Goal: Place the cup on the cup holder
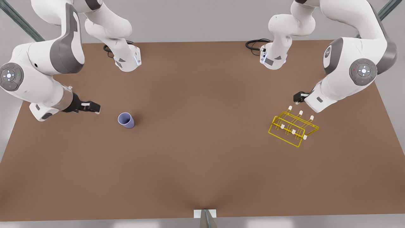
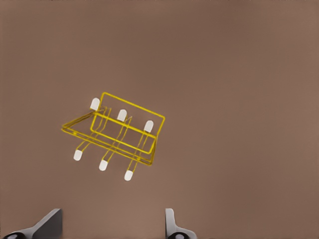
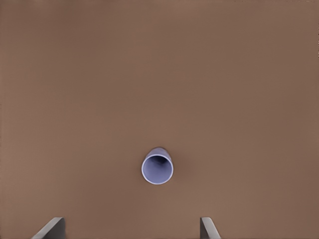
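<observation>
1. The cup [image 1: 126, 120] stands upright on the brown table [image 1: 202, 164], mouth up, toward the front view's left. Nothing touches it.
2. The cup holder [image 1: 292, 129] sits on the table well apart from the cup, toward the front view's right. It is a yellow wire frame with six white-capped prongs [image 1: 301, 112], and every prong is bare.
3. The right gripper [image 1: 91, 107] hangs just beside the cup, on the front view's left, a little above the table. From its wrist camera the cup [image 3: 157, 166] lies ahead of it, and its fingers [image 3: 50, 229] are spread wide with nothing between them.
4. The left gripper [image 1: 297, 97] hangs near the far edge of the cup holder, on the front view's right. Its wrist camera looks down on the cup holder [image 2: 117, 134], and its fingers [image 2: 172, 226] are spread apart, holding nothing.
5. Black cables [image 1: 254, 44] curl on the table by the arm bases at the far side.
</observation>
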You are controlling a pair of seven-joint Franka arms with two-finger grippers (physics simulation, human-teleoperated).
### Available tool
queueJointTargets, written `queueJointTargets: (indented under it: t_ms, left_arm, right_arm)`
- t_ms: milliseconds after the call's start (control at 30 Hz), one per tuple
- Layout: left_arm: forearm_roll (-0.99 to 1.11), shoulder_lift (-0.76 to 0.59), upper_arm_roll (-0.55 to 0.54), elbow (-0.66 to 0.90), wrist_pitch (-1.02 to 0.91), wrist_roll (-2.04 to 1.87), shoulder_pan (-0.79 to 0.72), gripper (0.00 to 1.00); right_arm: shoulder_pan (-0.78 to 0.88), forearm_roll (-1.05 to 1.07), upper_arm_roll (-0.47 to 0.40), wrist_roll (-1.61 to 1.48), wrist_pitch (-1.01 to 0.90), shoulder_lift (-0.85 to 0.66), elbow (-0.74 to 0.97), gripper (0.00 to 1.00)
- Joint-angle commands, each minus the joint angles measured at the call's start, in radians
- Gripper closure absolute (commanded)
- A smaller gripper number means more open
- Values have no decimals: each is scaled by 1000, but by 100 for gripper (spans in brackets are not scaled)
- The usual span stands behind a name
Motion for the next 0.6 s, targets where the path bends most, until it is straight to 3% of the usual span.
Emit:
queueJointTargets:
  t_ms: [0, 200, 300, 567]
  left_arm:
    - [0, -4, 1, 1, 85, -34, -1, 0]
    - [6, 27, 30, -13, 26, -27, 7, 0]
    - [5, 47, 27, -13, 26, -8, 7, 0]
    - [34, 45, 28, -10, 32, 6, 17, 0]
  right_arm:
    - [0, 1, 0, 144, 104, -1, 1, 0]
    - [0, 1, 0, 144, 104, -1, 1, 0]
    - [-3, 1, 0, 155, 121, 133, 21, 0]
    - [184, -83, 11, 184, 112, 64, -61, 0]
